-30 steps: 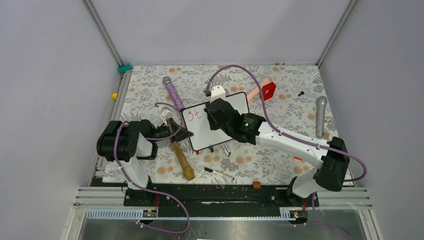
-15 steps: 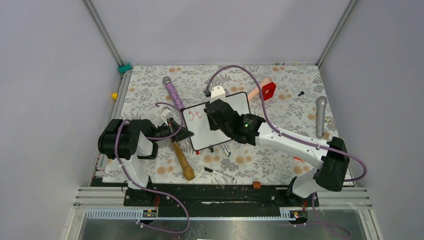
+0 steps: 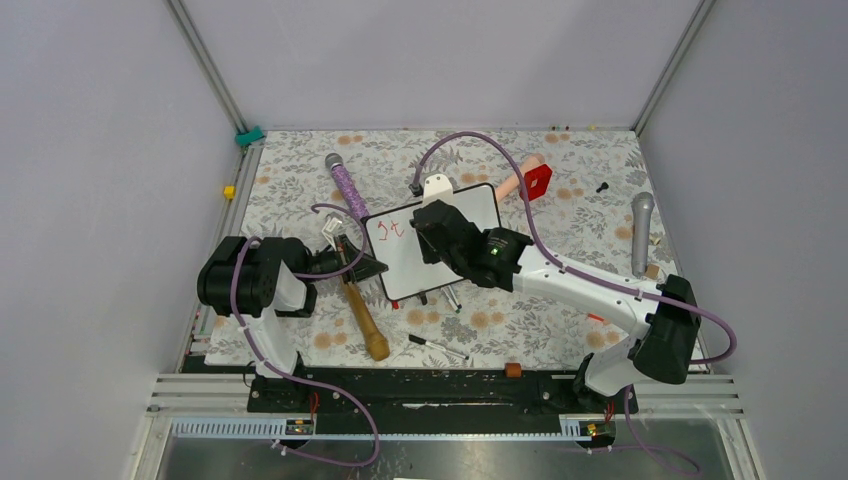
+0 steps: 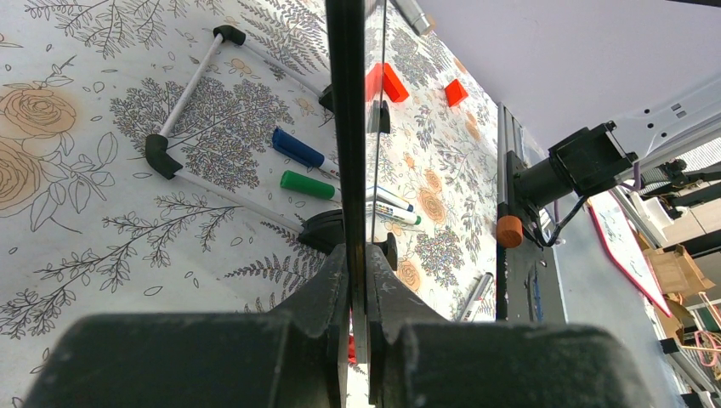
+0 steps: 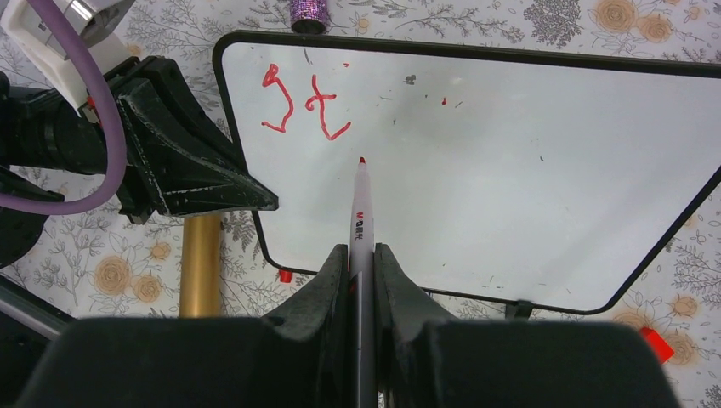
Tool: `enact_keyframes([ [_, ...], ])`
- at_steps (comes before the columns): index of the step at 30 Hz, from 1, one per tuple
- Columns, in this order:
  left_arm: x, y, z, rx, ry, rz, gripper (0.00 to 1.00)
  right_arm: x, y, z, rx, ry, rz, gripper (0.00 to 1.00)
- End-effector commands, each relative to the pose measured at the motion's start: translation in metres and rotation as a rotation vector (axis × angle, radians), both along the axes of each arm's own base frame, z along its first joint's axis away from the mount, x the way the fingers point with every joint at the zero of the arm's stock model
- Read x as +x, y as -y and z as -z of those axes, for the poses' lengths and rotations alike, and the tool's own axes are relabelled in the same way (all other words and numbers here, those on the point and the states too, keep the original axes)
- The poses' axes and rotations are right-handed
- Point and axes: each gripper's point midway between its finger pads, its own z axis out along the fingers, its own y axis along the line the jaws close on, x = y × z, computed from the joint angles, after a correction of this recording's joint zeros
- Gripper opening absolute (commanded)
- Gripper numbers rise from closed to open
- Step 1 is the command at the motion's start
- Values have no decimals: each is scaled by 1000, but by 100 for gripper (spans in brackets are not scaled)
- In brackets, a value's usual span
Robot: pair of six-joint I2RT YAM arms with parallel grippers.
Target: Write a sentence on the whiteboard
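**A:** Where does the board sit?

**B:** The rectangular whiteboard (image 3: 395,268), glossy white with a thin black frame and rounded corners, is about mid-worktop, slightly toward the left edge. It lies over the flower-printed cloth of the worktop (image 3: 540,330).

**A:** Why is the left gripper on it?

**B:** The left gripper (image 4: 357,255) is closed on the board's left rim, pinching the thin frame between its black fingers. I'd judge it's bracing the slick board so it can't slide under the pen.

**A:** And the other one?

**B:** The right gripper (image 5: 361,255) is clamped around a slim white plastic marker (image 5: 360,212) with a red tip. The barrel runs straight out between the jaws, which aims the tip cleanly at the surface. The tip is just below and to the right of the writing; I can't tell whether it touches.

**A:** How far along is the sentence?

**B:** The sentence (image 5: 302,104) is only two looping red characters in the board's upper left corner. The rest is bare apart from a few specks, so it looks like early going.

**A:** Anything crowding the work?

**B:** A tool with a smooth wooden handle (image 3: 365,322) lies just beside the left gripper, toward the near edge
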Motion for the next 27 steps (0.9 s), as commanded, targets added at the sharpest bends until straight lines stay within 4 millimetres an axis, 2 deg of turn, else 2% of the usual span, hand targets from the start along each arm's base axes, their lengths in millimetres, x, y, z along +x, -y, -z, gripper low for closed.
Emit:
enact_keyframes([
  [1,-16,4,0,21,99,80,6,2,-5,-19,36,27,20,0],
  [4,-18,4,0,29,122,72,7,2,-9,-18,41,21,5,0],
  [7,-19,5,-1,34,141,75,0,2,-17,-20,47,17,-20,0],
  [12,-19,5,0,31,135,82,0,6,-24,-23,47,18,-22,0],
  [27,-17,6,1,22,104,93,0,13,-23,-8,-23,5,13,0],
])
